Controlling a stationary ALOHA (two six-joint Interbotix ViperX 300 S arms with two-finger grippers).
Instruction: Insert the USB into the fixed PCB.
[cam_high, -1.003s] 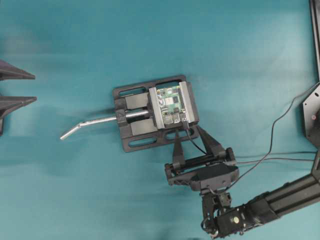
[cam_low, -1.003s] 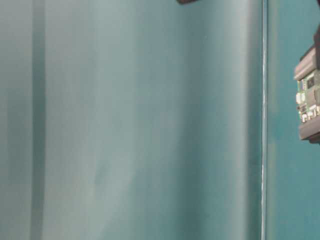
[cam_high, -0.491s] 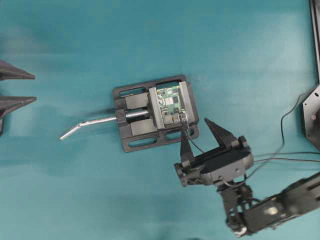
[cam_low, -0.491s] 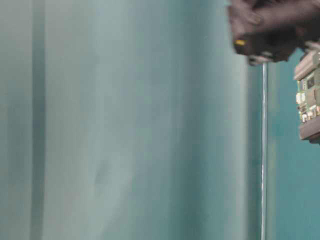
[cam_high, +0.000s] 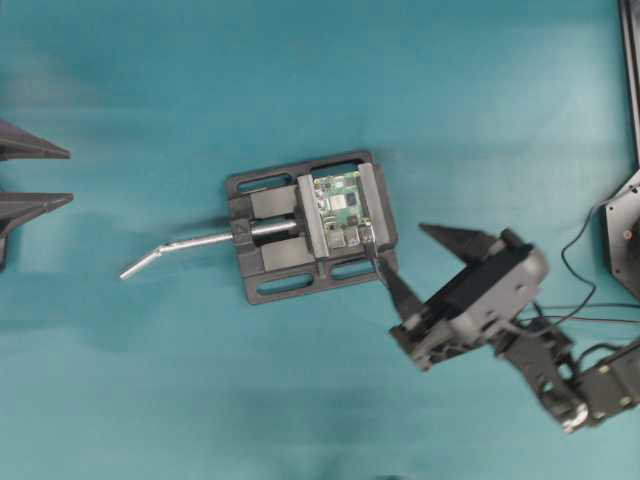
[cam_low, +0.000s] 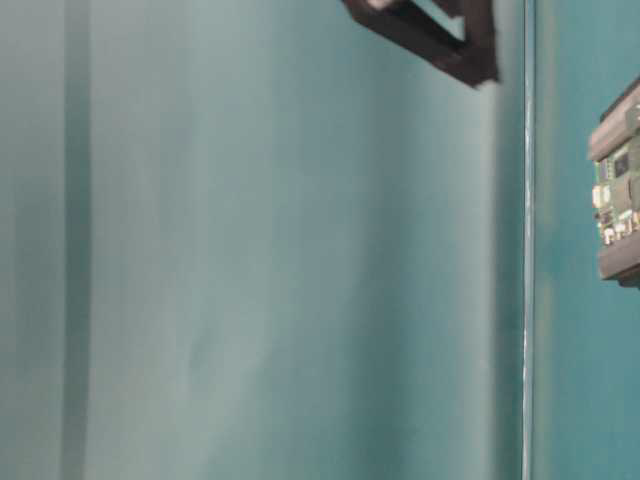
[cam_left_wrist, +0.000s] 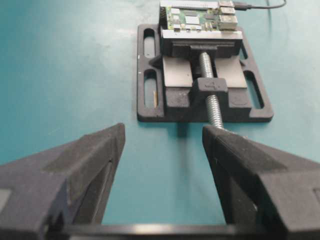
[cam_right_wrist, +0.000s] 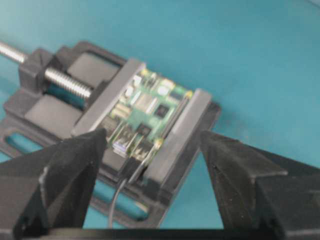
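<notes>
We see the fixed PCB (cam_high: 341, 208), a small green board carrying silver connector blocks and a black chip; it lies flat, face up, clamped between two grey bars near mid-worktop; the USB (cam_right_wrist: 131, 172), a dark plug, sits against a silver block at the board's edge, apparently seated; its thin black cable (cam_right_wrist: 116, 200) trails away from that edge over the worktop.

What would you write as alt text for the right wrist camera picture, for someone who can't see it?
A green circuit board sits clamped in a black vise on a teal table, with a thin black cable plugged in at its near edge. The open right gripper frames the view, its two dark fingers empty.
</notes>
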